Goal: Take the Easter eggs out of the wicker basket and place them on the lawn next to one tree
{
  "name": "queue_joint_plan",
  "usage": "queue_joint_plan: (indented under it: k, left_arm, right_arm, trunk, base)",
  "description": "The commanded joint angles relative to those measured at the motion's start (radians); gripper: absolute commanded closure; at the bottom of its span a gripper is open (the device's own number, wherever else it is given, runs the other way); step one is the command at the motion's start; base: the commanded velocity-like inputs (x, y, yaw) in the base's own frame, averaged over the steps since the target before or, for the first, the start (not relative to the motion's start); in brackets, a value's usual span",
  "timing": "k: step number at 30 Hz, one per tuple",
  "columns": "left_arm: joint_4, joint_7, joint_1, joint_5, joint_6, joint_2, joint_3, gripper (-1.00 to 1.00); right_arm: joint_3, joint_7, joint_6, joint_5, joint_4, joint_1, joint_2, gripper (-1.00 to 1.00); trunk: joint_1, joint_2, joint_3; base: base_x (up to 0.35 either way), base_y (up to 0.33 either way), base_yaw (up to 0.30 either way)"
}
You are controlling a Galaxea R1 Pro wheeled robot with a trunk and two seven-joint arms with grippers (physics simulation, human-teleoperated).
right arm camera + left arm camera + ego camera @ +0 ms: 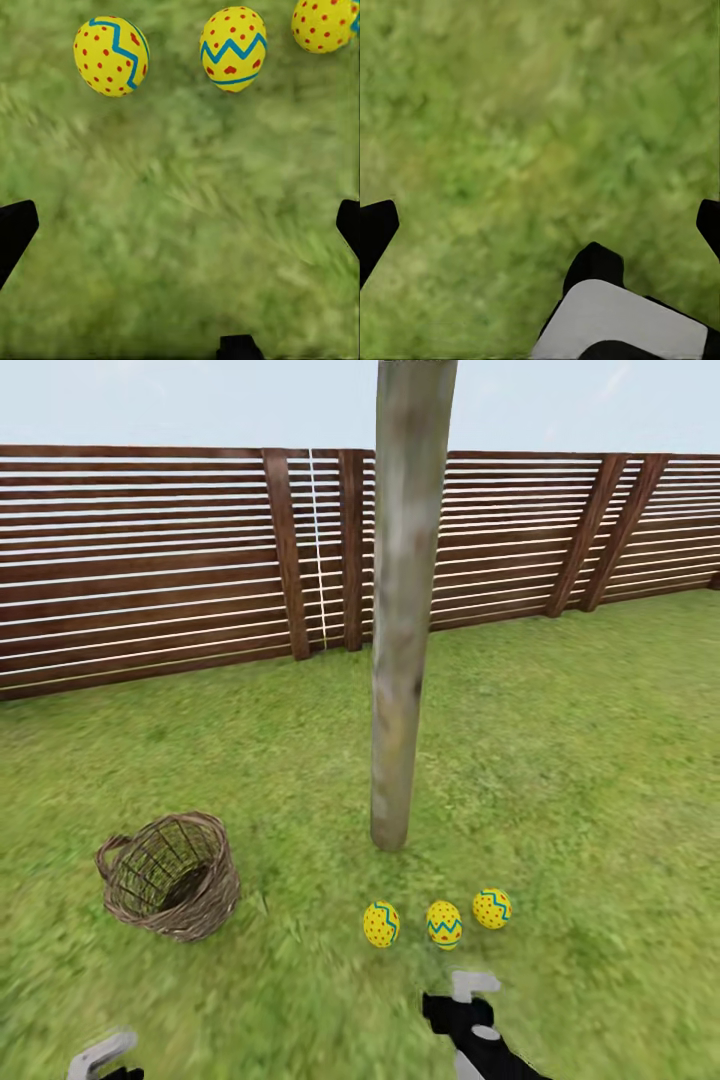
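The three Easter eggs lie in a row on the lawn, just in front of the foot of the tree: one at the left, one in the middle, one at the right. In the right wrist view they are the left egg, middle egg and right egg. My right gripper hovers open just short of them, holding nothing. The wicker basket sits tilted to the tree's left, with no egg showing inside. My left gripper is open over bare grass.
A dark brown slat fence bounds the garden behind the tree. Open grass stretches to the right of the trunk and between the basket and the eggs.
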Motion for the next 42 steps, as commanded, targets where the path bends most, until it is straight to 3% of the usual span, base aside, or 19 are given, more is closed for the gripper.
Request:
queue_joint_plan:
  k: [1, 7, 15, 22, 26, 31, 36, 42]
  left_arm:
    - [0.021, 0.015, -0.001, 0.004, -0.015, -0.011, -0.011, -1.00]
    - [0.119, 0.069, -0.001, 0.005, -0.139, -0.047, -0.091, -1.00]
    - [0.178, 0.076, -0.001, -0.001, -0.218, -0.078, -0.109, -1.00]
    - [0.278, 0.077, -0.001, -0.070, -0.317, -0.096, -0.110, -1.00]
    - [0.321, 0.078, 0.001, -0.121, -0.345, -0.107, -0.110, -1.00]
    - [0.378, 0.078, 0.002, -0.140, -0.378, -0.110, -0.110, -1.00]
    - [0.389, 0.078, 0.008, -0.185, -0.378, -0.111, -0.110, -1.00]
    - [0.399, 0.077, 0.016, -0.195, -0.375, -0.113, -0.110, -1.00]
  right_arm:
    - [0.001, -0.008, -0.019, -0.002, 0.027, 0.003, -0.002, -1.00]
    - [-0.023, -0.008, -0.182, -0.002, 0.200, 0.009, 0.000, -1.00]
    - [-0.030, -0.008, -0.257, -0.003, 0.315, 0.011, -0.001, -1.00]
    - [-0.035, -0.008, -0.385, -0.005, 0.452, 0.011, -0.002, -1.00]
    - [-0.037, -0.008, -0.401, -0.005, 0.476, 0.042, -0.002, -1.00]
    - [-0.037, -0.007, -0.417, -0.004, 0.480, 0.099, -0.003, -1.00]
    - [-0.037, -0.005, -0.421, -0.002, 0.482, 0.168, -0.005, -1.00]
    - [-0.035, -0.005, -0.420, -0.002, 0.499, 0.223, -0.003, -1.00]
  trunk:
    - [-0.004, 0.007, 0.003]
    - [-0.027, 0.049, 0.021]
    - [-0.058, 0.105, 0.046]
    - [-0.084, 0.154, 0.068]
    - [-0.100, 0.182, 0.081]
    - [-0.119, 0.217, 0.097]
    - [-0.138, 0.252, 0.112]
    - [-0.138, 0.252, 0.112]
  base:
    - [0.000, 0.000, 0.000]
    - [0.000, 0.000, 0.000]
    - [0.000, 0.000, 0.000]
    - [0.000, 0.000, 0.000]
    - [0.000, 0.000, 0.000]
    - [0.000, 0.000, 0.000]
    - [0.000, 0.000, 0.000]
    - [0.000, 0.000, 0.000]
